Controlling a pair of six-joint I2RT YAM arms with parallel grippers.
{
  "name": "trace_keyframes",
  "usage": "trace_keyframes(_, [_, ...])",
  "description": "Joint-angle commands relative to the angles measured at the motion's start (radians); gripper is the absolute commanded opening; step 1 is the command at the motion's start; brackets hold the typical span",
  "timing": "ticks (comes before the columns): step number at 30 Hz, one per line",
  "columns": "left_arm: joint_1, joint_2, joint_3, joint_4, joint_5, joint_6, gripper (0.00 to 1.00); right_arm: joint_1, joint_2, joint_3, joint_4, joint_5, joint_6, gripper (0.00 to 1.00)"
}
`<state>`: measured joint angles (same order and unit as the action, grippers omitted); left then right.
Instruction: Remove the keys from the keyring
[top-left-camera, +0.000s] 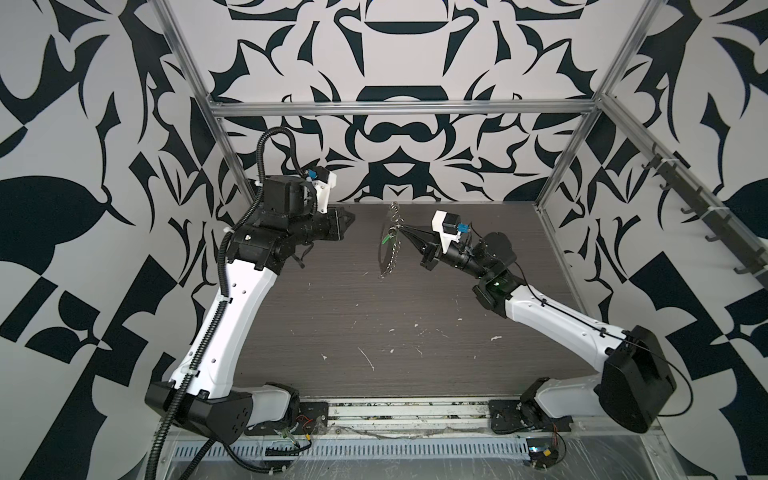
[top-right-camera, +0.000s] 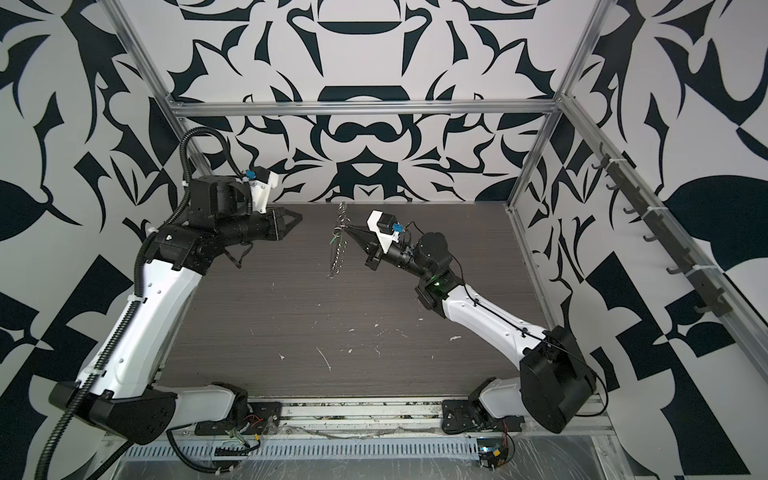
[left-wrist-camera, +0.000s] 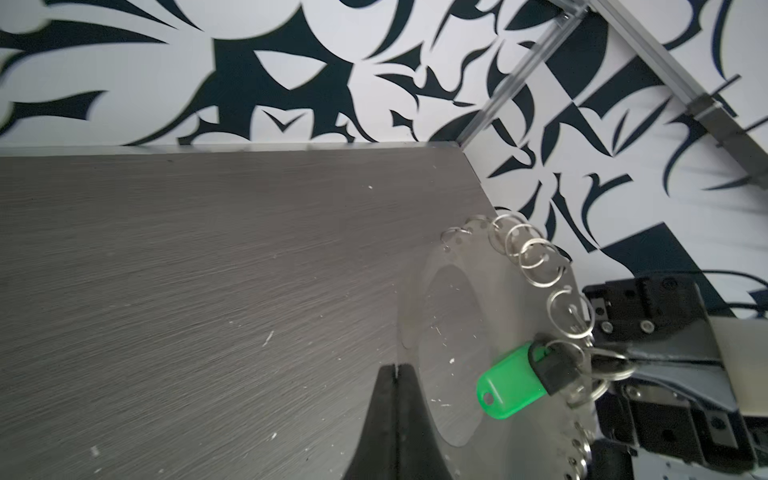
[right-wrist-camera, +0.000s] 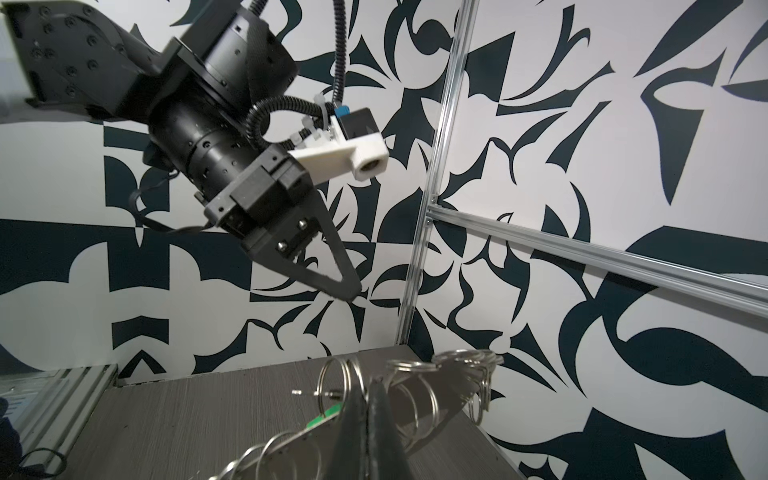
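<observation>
Top views, right tool: in both top views the right tool (top-left-camera: 402, 227) is clenched on the rim of the keyring (top-left-camera: 389, 258). It stands the keyring on edge over the bench (top-left-camera: 374, 324), so the key dangles clear.
Top views, key: the green-tagged key (top-left-camera: 387, 239) hangs on the keyring, right beside that grip, not yet off.
Top views, left tool: the left tool (top-left-camera: 350, 217) is squeezed closed and empty, well apart from the keyring and aimed at it.
Left wrist, key: clear look here! The key (left-wrist-camera: 513, 386) lies against the keyring's pale face (left-wrist-camera: 457, 316), its dark end up at the rim among the small rings (left-wrist-camera: 536, 257).
Left wrist, left tool: the left tool (left-wrist-camera: 397, 368) has its tips pressed together, nothing between them, short of the keyring.
Right wrist, right tool: the right tool (right-wrist-camera: 370, 401) is pinched onto the keyring's rim between rings, a sliver of green tag beside it.
Right wrist, left tool: the left tool (right-wrist-camera: 352, 292) hovers beyond the keyring, closed.
Next, my read: the left tool must open, then take the tag.
</observation>
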<state>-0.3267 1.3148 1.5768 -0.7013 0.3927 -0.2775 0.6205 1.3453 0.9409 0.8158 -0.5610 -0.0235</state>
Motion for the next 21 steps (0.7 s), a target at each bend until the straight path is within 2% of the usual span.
trace_keyframes(1, [-0.004,-0.067,-0.085,0.12,0.155,0.069,0.12,-0.004,-0.047,0.023,0.03,-0.012,-0.003,0.0])
trace_keyframes(7, [-0.008,-0.225,-0.342,0.421,0.275,0.27,0.34,-0.007,-0.052,0.042,0.023,-0.067,0.038,0.0])
trace_keyframes(11, [-0.014,-0.285,-0.455,0.539,0.37,0.393,0.39,-0.008,-0.052,0.057,0.009,-0.086,0.05,0.0])
trace_keyframes(14, [-0.037,-0.296,-0.49,0.579,0.411,0.44,0.43,-0.008,-0.051,0.067,0.007,-0.094,0.059,0.0])
trace_keyframes(21, [-0.094,-0.251,-0.481,0.577,0.38,0.45,0.46,-0.008,-0.048,0.088,0.011,-0.116,0.083,0.0])
